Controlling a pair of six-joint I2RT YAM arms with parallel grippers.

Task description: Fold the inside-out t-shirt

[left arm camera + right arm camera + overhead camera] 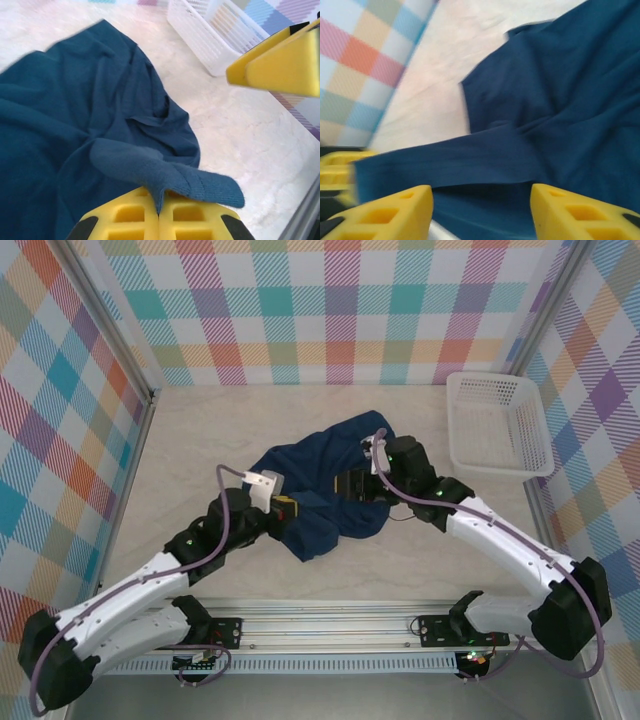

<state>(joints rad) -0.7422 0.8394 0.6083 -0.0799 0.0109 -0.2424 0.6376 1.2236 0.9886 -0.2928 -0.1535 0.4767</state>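
The dark navy soft cotton t-shirt (325, 475) lies crumpled, seemingly no fold yet. Left gripper (160, 205) pinches its seven-o'clock edge; right gripper (481, 202) released.

Readable text, labels, brands, numbers, signs: none. Nothing legible is showing on any surface.
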